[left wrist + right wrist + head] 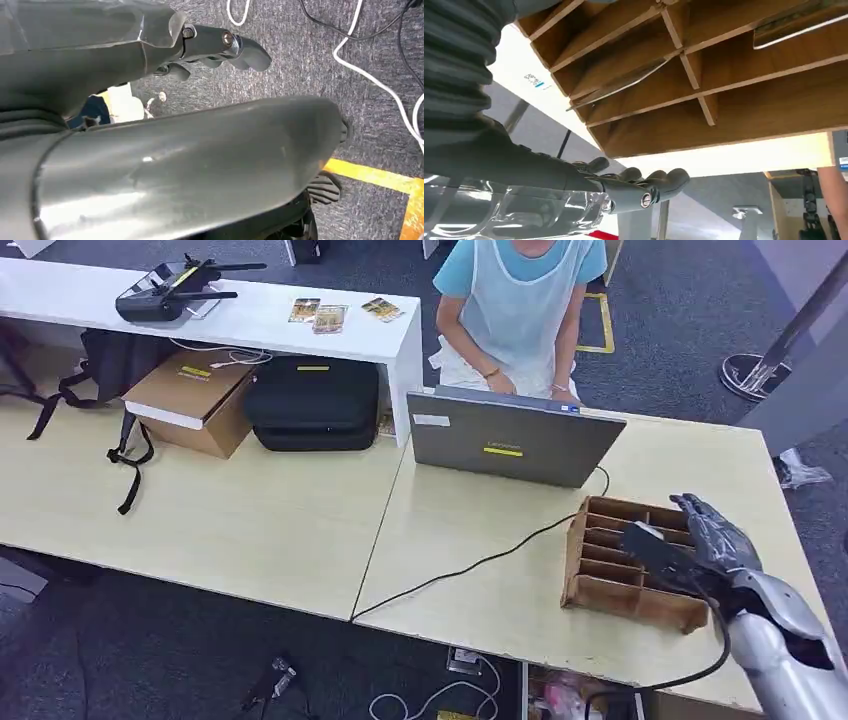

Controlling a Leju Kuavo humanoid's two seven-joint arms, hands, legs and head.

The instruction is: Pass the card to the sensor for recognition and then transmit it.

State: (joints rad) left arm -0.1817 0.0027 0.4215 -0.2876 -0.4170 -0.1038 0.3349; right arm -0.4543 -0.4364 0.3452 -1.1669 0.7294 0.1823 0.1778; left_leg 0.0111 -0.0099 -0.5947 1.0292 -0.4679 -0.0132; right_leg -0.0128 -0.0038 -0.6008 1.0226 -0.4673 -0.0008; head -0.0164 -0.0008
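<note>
Pale wooden tables [250,520] fill the frame over grey carpet, with a person [520,310] seated at top centre behind a grey laptop [510,440]. At lower right, the right hand [700,540] hovers over the wooden slotted tray [600,585], fingers spread and holding nothing. Cards [624,85] sit in the tray's slots. The left hand [220,47] hangs above the carpet, fingers loosely curled and empty.
</note>
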